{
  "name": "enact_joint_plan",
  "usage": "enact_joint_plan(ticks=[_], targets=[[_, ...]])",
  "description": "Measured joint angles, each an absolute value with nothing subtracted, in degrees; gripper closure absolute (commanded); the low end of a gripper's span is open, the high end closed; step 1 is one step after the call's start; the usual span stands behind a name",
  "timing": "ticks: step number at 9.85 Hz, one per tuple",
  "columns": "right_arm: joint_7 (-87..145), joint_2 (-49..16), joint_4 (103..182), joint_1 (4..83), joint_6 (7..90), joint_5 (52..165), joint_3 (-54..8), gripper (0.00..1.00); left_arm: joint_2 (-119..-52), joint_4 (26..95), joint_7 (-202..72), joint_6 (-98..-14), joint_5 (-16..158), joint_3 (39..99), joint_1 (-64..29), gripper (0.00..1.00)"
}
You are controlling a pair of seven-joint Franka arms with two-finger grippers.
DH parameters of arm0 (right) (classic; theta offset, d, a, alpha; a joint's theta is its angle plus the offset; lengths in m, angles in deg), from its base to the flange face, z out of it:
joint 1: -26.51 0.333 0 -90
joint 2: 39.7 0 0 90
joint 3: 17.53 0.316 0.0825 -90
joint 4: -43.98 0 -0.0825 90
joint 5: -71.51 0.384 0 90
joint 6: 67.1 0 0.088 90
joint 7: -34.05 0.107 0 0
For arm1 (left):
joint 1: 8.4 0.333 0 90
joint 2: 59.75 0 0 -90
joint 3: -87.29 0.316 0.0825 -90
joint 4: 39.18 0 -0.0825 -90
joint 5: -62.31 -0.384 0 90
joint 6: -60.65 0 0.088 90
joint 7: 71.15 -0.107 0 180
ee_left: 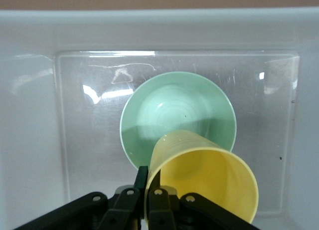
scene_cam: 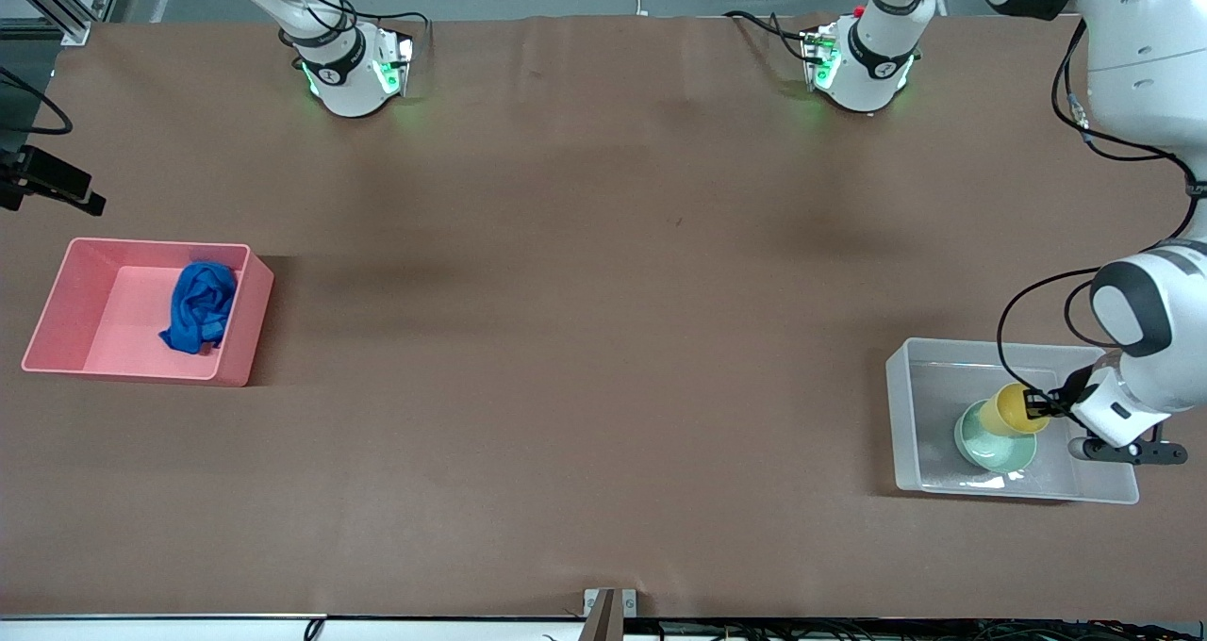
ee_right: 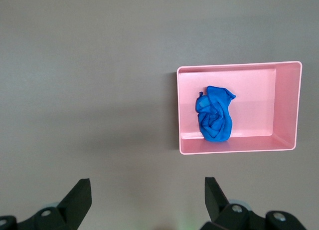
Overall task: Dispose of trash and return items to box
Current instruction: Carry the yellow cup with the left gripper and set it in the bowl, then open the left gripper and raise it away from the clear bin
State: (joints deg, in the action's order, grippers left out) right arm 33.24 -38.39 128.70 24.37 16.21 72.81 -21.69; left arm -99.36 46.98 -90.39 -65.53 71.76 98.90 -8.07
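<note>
Brown table (scene_cam: 603, 339), two bins, one at each end. Clear box (scene_cam: 903, 415) at the left arm's end: holds a mint-green bowl (scene_cam: 995, 448) resting upright on its floor, roughly at the middle. Yellow cup (scene_cam: 1011, 409), tilted, raised over the bowl with its open mouth turned toward the left gripper; the lower part of the cup overlaps the bowl's rim in both the front and left wrist views, and whether the two touch cannot be told. Left gripper (scene_cam: 1040, 402) inside the box opening, fingers (ee_left: 141, 182) pinched shut on the cup's rim, one finger outside the wall and one inside it, seen in the left wrist view as two dark pads closed on the yellow edge (ee_left: 199, 175); the bowl (ee_left: 174, 115) lies just beneath there. Pink bin (scene_cam: 57, 311) at the right arm's end: holds the blue rag (scene_cam: 200, 306), crumpled, lying against the bin's wall on the side toward the table's middle. Right gripper at the left edge of the front view; its own wrist view shows its two fingers (ee_right: 77, 200) spread wide with nothing between them, high over bare table beside the pink bin (ee_right: 286, 110), rag (ee_right: 215, 120) visible inside. Right arm waits.
</note>
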Motion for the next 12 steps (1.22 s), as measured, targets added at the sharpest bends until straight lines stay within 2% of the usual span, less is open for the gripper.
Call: enact_joint_plan(ticks=[1,2,3,4,8,10,12], targets=[[33.24,-38.39,128.70,24.37,16.21,72.81,-21.70,0.00,-100.24,46.87,-90.39,-65.53,71.76,98.92,-8.04,0.95],[33.24,-38.39,128.69,24.37,16.21,72.81,-21.70,0.00,-100.90,46.80,-90.39,-65.53,71.76,98.93,-8.02,0.78],[33.24,-38.39,128.69,24.37,16.23,72.81,-21.70,0.00,-101.20,46.70,-90.39,-65.54,71.76,98.96,-7.98,0.23],[33.24,-38.39,128.69,24.37,16.29,72.81,-21.70,0.00,-101.22,46.56,-90.39,-65.54,71.76,99.00,-7.85,0.00],[33.23,-38.40,128.67,24.36,16.31,72.81,-21.72,0.00,-98.59,43.86,-90.29,-65.85,72.07,99.01,-7.88,0.00],[33.23,-38.40,128.65,24.37,16.33,72.81,-21.69,0.00,-91.33,43.43,-89.99,-64.09,72.07,98.61,-8.38,0.00],[33.20,-38.40,128.66,24.41,16.30,72.81,-21.63,0.00,-81.27,45.29,-88.04,-56.46,70.71,96.19,-8.41,0.00]])
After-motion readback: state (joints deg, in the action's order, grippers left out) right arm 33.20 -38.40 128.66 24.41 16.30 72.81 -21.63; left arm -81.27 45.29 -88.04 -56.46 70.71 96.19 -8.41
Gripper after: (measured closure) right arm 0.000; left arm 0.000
